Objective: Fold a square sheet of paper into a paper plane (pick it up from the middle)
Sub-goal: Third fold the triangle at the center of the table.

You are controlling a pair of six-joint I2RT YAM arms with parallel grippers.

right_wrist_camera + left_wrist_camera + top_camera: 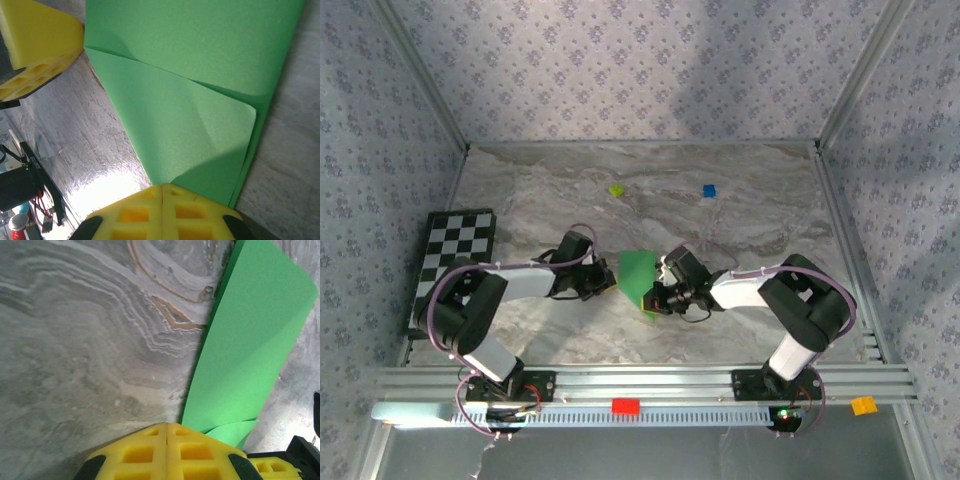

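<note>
Both end effectors are closed, and we read only the right as pinching the sheet of paper (637, 270). The left end effector (604, 286) is on the sheet's left side. The right end effector (656, 298) is on its right side, slightly nearer the sheet's near tip. Neither arm is closer than the other, so the coming move turns on how the sheet lies between them.

The desk (740, 200) has the sheet over its marbled top, about midway across. The checkerboard (457, 262) lies well apart to the sheet's left. From above, the sheet's long axis runs from its far edge to a near point, roughly crosswise to the line joining the two end effectors.

At the left wrist, the yellow fingertips (140, 452) meet with no gap. The sheet (245, 340) lies just right of their seam and stretches ahead and to the right, with the desk beneath it.

At the right wrist, the fingertips (135, 215) are likewise pressed together on the sheet's near edge. A folded flap (200, 140) lies over the sheet's main panel there, under a slanting crease. The left end effector (35, 45) is beside the sheet's left edge.

We judge that any new crease needs both grips to move together, or the thin sheet may buckle or tear.
</note>
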